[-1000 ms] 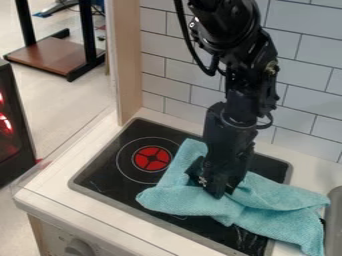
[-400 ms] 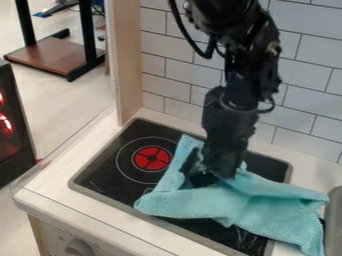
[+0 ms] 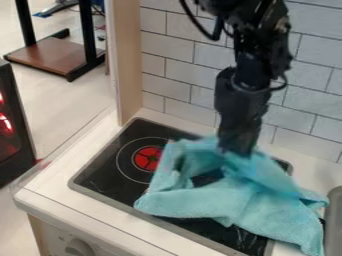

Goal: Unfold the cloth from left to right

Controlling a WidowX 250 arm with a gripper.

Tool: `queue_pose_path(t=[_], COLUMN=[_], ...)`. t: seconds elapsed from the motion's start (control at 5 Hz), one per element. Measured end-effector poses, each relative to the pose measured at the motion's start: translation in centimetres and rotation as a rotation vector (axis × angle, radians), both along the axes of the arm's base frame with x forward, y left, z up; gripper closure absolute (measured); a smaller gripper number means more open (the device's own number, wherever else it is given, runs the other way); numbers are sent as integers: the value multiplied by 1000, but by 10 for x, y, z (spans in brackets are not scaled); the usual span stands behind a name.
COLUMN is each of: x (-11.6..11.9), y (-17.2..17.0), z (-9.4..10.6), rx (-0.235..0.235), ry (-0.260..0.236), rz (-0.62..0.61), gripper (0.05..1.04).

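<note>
Over the right part of the black stovetop [image 3: 107, 165] hangs the black gripper [image 3: 235, 151], shut on the upper part of the teal cloth [image 3: 267, 205]. The held part is raised, with folds running down from the fingertips. Lower parts of the cloth rest on the stovetop, and its right end lies across the stove's frame onto the counter. Dark stovetop shows through an opening between the folds, just below the gripper. The gripped edge is partly blurred.
A red burner mark [image 3: 147, 158] is left of the cloth. A wooden panel [image 3: 127, 60] rises at the back left, and a tiled wall [image 3: 175, 80] stands behind. At the right edge is a grey rim [image 3: 333, 225].
The gripper has risen and shifted slightly right, lifting the cloth's upper part with it. The cloth's lower left corner and right end have hardly moved.
</note>
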State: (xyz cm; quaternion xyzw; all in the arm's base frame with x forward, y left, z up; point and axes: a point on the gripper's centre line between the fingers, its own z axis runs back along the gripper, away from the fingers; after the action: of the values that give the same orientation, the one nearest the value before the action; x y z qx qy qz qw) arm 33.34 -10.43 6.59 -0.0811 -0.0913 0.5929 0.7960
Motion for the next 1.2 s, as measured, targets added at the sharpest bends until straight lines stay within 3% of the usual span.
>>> queue_pose_path(t=[0.2, 0.6, 0.8, 1.0, 1.2], x=[28, 72, 86, 93, 92], y=[-13, -27, -29, -25, -23], z=[20, -3, -16, -20, -38], rx=[-53, -70, -55, -30, 9], ry=[-87, -109, -125, -175, -191], rz=[5, 43, 54, 61, 45], gripper=[1011, 1011, 1011, 1011, 1011])
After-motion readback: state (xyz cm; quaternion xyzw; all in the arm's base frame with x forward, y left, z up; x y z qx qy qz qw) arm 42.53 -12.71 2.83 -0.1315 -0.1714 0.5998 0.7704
